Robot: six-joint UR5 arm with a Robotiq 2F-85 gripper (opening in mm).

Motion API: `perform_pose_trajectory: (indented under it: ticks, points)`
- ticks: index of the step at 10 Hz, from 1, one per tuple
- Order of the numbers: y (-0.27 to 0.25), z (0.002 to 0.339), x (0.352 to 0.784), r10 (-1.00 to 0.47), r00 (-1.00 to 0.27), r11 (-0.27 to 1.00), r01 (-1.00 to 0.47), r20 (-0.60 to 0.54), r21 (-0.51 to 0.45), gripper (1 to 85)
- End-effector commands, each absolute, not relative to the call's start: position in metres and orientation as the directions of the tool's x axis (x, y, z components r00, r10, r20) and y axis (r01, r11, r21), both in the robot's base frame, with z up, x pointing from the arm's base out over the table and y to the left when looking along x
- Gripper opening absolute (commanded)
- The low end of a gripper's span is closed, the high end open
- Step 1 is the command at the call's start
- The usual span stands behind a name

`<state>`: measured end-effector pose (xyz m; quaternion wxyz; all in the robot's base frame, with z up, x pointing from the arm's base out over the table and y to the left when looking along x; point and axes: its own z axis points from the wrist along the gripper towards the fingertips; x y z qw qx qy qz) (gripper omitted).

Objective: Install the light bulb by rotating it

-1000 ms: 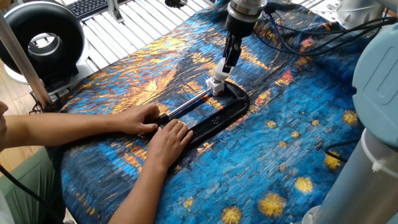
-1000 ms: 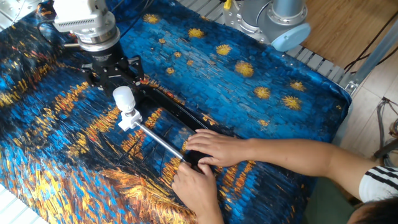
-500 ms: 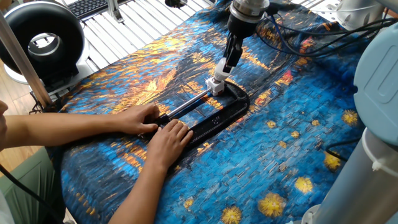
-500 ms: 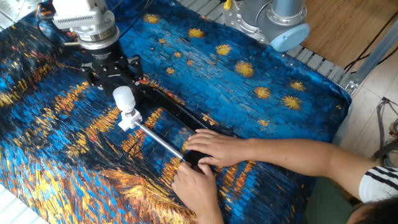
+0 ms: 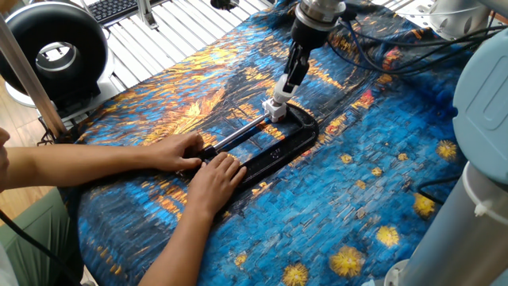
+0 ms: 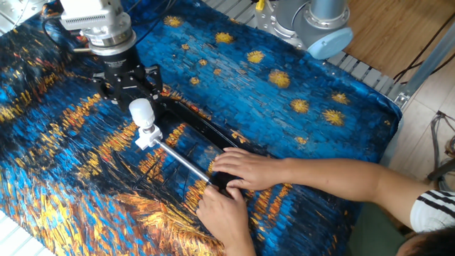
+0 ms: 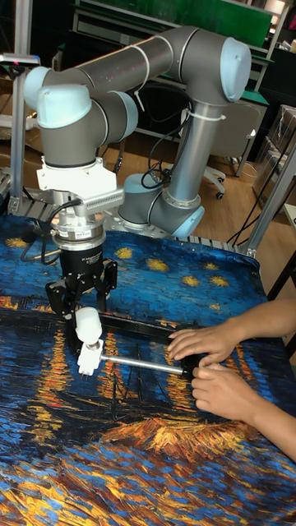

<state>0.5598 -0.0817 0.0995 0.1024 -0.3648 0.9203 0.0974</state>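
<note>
One gripper (image 7: 82,300) on the UR5 arm, pointed down at a slight tilt over the far end of a black C-clamp (image 5: 278,151) laid flat on a blue-and-orange painted tablecloth (image 5: 357,183). Jaws set wide, spread further apart than the width of the light bulb (image 7: 88,324); in the tall fixed view, a clear gap on one side of the globe, the other finger close beside it. Contact between fingers and globe not determinable from any view. Light bulb upright, neck down, seated on top of a small white socket block (image 7: 89,357), globe directly beneath and between the fingertips. In one fixed view, gripper (image 5: 290,79) seen edge-on, the light bulb (image 5: 282,86) at its lower end, the socket block (image 5: 275,108) just below at the clamp's curved end. In the other fixed view, gripper (image 6: 130,89) behind the light bulb (image 6: 141,111), the socket block (image 6: 147,135) touching the tip of the silver screw rod (image 6: 181,160). Screw rod running from the socket block along the inside of the clamp frame toward the near end. Two hands at that near end: first hand (image 5: 178,151) over the rod's handle end, second hand (image 5: 214,176) pressed flat on the clamp frame, both well apart from the gripper.
</note>
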Motion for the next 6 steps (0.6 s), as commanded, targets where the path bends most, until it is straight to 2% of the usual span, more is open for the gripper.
perform_pose_trajectory:
  ticks: [1, 6]
  points:
    - [-0.0783, 0.1002, 0.5587, -0.614, -0.737, 0.736, -0.664, -0.283, 0.132, 63.7]
    - [-0.0766, 0.099, 0.5543, -0.59, -0.752, 0.747, -0.647, -0.295, 0.153, 63.0]
